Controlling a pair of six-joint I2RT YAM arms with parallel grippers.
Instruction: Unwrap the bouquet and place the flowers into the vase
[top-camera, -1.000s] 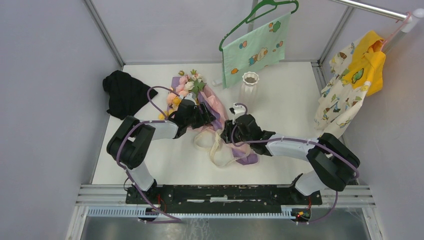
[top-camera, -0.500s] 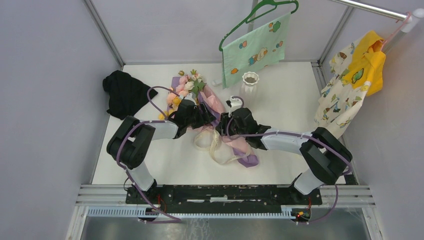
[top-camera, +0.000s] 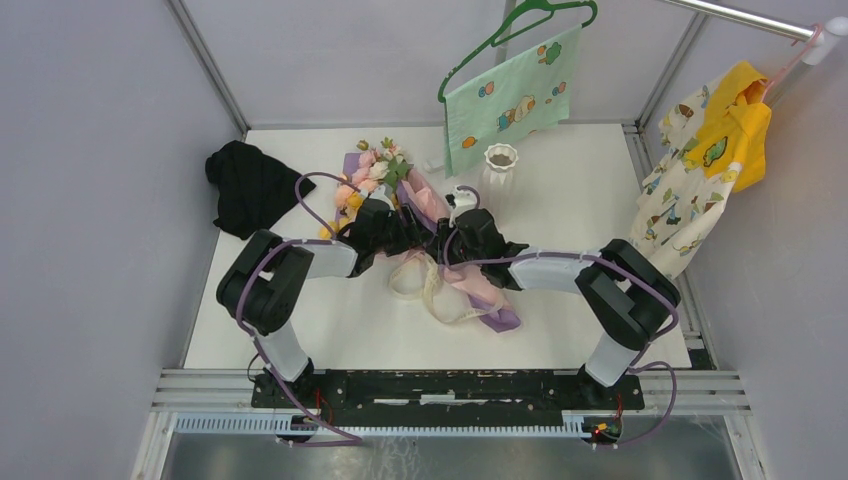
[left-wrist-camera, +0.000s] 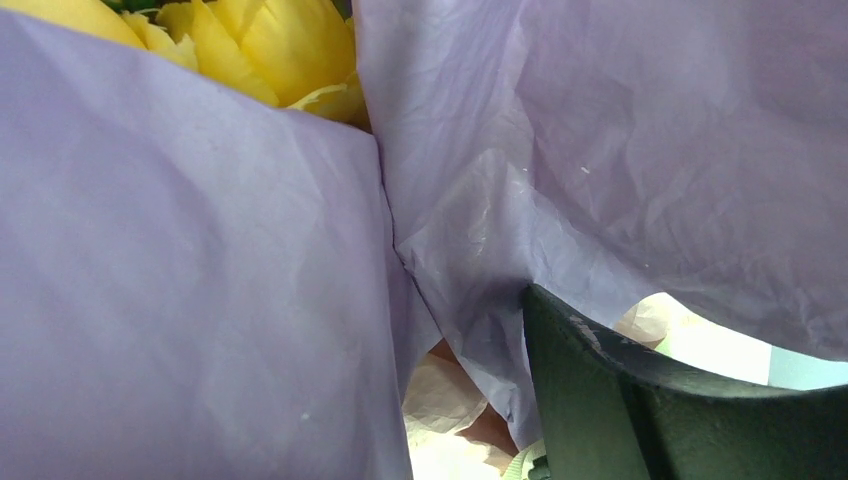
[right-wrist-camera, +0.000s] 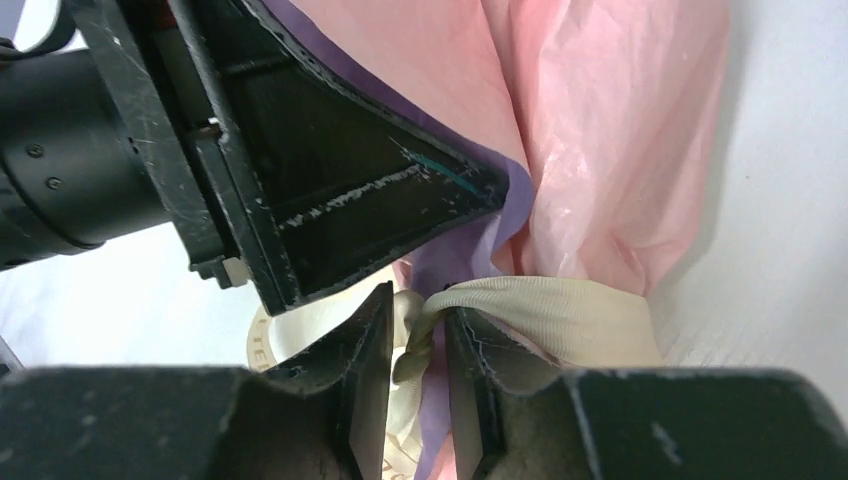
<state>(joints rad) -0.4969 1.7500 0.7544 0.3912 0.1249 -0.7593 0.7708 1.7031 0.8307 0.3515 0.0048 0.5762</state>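
Swung left since a second ago and closed in on the bouquet, right gripper narrowed meanwhile; now pinching a fold of cream ribbon between its fingertips, just under the pink wrap; left gripper unmoved, jaws wide with crinkled purple paper between them, only one finger showing; gripping or merely straddling, cannot tell; bouquet lying wrapped mid-way across the table, flowers pointing toward the back wall; vase upright near the bundle's right side; black cloth far left.
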